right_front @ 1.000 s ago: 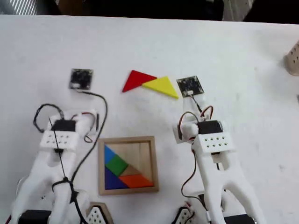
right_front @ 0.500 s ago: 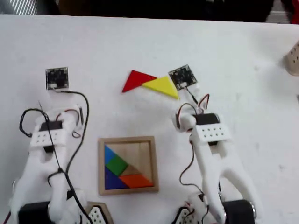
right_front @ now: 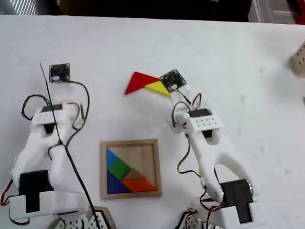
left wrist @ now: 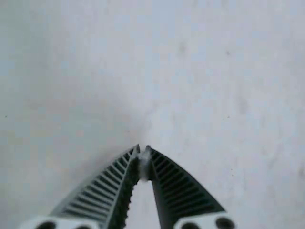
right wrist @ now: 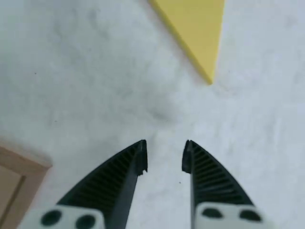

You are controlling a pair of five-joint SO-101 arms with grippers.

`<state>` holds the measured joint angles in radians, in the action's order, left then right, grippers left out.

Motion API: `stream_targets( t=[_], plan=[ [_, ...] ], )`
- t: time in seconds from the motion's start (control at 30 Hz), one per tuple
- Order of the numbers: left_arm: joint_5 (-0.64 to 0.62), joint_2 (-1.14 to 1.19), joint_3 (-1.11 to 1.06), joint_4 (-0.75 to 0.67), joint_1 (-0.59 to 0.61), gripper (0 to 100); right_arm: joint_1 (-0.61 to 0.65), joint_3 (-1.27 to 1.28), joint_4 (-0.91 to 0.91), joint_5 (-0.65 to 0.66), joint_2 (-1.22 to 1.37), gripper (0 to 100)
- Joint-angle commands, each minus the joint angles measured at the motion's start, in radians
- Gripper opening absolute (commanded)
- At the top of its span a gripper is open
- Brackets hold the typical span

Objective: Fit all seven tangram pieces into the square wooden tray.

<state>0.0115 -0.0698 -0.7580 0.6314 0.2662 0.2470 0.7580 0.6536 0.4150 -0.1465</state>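
Observation:
The square wooden tray (right_front: 130,143) lies between the two arms and holds blue (right_front: 110,157), green (right_front: 119,168) and orange (right_front: 139,184) pieces on its near-left side. A red triangle (right_front: 138,82) and a yellow triangle (right_front: 156,87) touch on the table beyond the tray. My right arm (right_front: 200,125) stands just to the right of the yellow triangle and nearer than it, its wrist board covering part of it. My right gripper (right wrist: 164,157) is open a little above bare table, with the yellow triangle (right wrist: 195,28) ahead of its tips and the tray corner (right wrist: 14,186) to one side. My left gripper (left wrist: 143,150) is shut over bare table.
My left arm (right_front: 47,129) stands left of the tray with a black cable (right_front: 71,162) trailing across it. A pale perforated object (right_front: 299,59) sits at the table's right edge. White table surface (right_front: 228,57) stretches beyond the loose triangles.
Both arms have stretched away from the near edge. The right arm swung left toward the yellow triangle and now covers part of it. The left arm shifted left and outward.

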Motion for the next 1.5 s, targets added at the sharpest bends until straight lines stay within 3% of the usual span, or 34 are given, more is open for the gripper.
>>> stream_targets(
  t=[0.0, 0.13, 0.43, 0.77, 0.93, 1.47],
  plan=[
    [-0.006, -0.005, 0.052, 0.026, 0.013, 14, 0.007, -0.068, 0.015, 0.1, -0.007, 17.6],
    [-0.009, -0.005, 0.054, 0.025, 0.016, 20, -0.018, -0.181, 0.134, 0.201, 0.004, 26.7],
    [-0.009, 0.002, 0.072, 0.02, 0.042, 20, -0.007, -0.45, 0.341, 0.397, 0.03, 27.2],
    [-0.009, 0.002, 0.072, 0.02, 0.038, 21, 0.042, -0.706, 0.357, 0.643, 0.4, 27.2],
    [-0.009, 0.002, 0.074, 0.02, 0.038, 21, 0.085, -0.879, 0.49, 0.842, 0.538, 27.2],
    [-0.009, 0.002, 0.077, 0.02, 0.038, 21, 0.07, -1.711, 0.931, 0.95, 1.035, 27.2]
  ],
)
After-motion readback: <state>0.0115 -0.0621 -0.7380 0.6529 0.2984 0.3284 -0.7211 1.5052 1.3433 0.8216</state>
